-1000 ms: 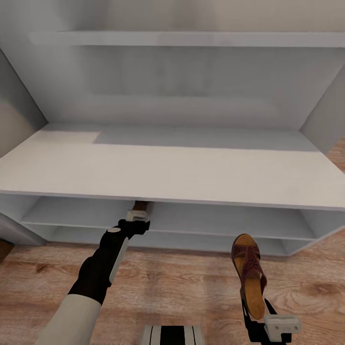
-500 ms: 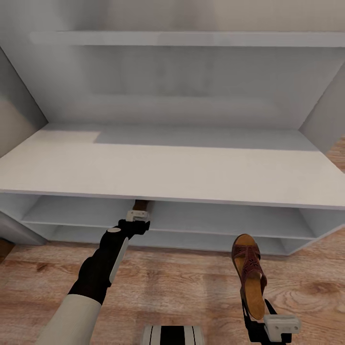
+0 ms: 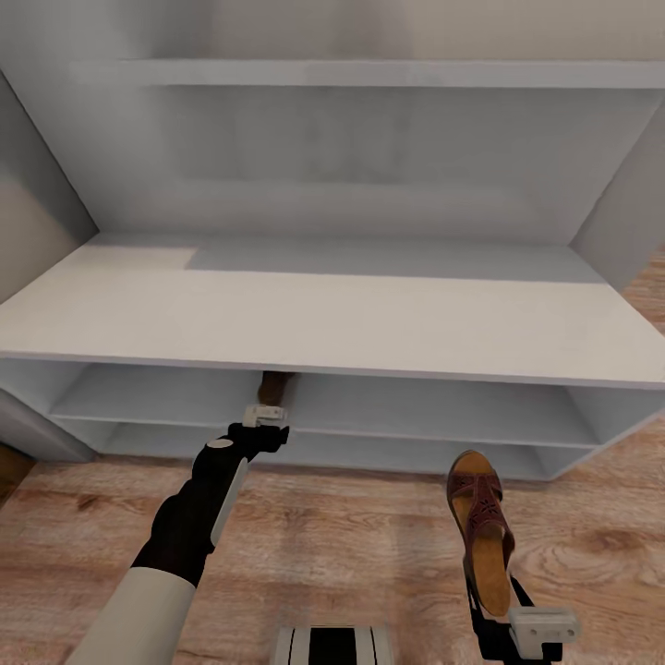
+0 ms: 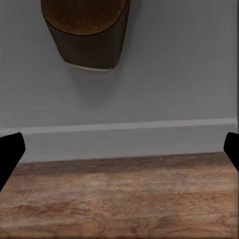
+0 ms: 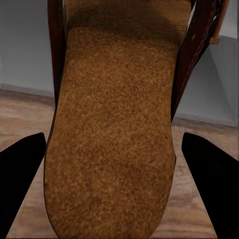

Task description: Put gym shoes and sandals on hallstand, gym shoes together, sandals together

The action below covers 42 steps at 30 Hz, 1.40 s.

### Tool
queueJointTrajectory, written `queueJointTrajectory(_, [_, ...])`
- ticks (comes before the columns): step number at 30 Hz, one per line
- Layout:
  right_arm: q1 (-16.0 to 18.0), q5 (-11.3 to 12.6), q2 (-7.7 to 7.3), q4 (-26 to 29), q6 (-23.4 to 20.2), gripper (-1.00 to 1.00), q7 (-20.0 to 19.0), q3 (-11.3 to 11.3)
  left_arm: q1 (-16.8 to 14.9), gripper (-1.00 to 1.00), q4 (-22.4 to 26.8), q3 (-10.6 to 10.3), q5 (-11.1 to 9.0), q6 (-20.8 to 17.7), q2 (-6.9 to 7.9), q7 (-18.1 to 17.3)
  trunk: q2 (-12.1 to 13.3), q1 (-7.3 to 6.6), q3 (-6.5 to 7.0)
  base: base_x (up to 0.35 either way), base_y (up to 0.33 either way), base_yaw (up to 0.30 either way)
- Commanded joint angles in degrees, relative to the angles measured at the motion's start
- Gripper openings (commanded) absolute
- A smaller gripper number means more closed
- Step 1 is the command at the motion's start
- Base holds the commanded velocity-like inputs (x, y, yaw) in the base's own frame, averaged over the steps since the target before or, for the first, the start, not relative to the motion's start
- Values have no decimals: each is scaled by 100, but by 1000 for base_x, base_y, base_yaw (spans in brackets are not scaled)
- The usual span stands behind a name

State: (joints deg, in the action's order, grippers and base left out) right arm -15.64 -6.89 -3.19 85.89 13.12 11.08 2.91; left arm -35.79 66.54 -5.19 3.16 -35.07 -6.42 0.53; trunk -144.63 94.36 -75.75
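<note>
This is a home hallway, rendered in simulation. A wide, low white-grey shoe rack [image 3: 351, 323] with a thick flat top, shallow shoe tiers, a tall back panel and a high shelf stands on light brown wood-plank floor [image 3: 369, 545]. A brown sandal [image 3: 482, 526] beside it fits an entryway where footwear is kept.

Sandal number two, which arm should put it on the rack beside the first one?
Right. Its gripper holds the second sandal over the floor before the rack; the left gripper is open, the first sandal shelved.
</note>
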Motion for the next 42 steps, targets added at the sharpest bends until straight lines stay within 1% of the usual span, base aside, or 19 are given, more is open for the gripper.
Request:
queueJointTrajectory(1, [0, 4, 0, 0, 1, -100, -10, -1, 0, 100, 0, 0, 0, 0, 0, 0, 0, 0, 0, -149, 0, 0])
queueJointTrajectory(12, [0, 4, 2, -1, 1, -100, -9, -1, -1, 100, 2, 0, -4, 0, 0, 0, 0, 0, 0, -60, 0, 0])
queueJointTrajectory(35, [0, 4, -4, -25, 6, -100, -9, 2, 0, 100, 2, -8, -8, 0, 0, 0, 0, 0, 0, -6, 0, 0])
queueJointTrajectory(36, [1, 4, -37, 5, 39, -100, -33, 14, -33, 100, -31, 9, 25, -33, -34, 33, 0, 0, 0, 0, 0, 0])
queueJointTrajectory(38, [-1, -8, -92, 6, 102, -100, -75, 16, -97, 100, -96, 9, 31, -97, -98, 97, 0, 0, 0, 0, 0, 0])
queueJointTrajectory(42, [-1, -8, -92, 6, 231, -100, -75, 16, -103, 100, -224, 9, 31, -225, -228, 155, 0, 0, 0, 0, 0, 0])
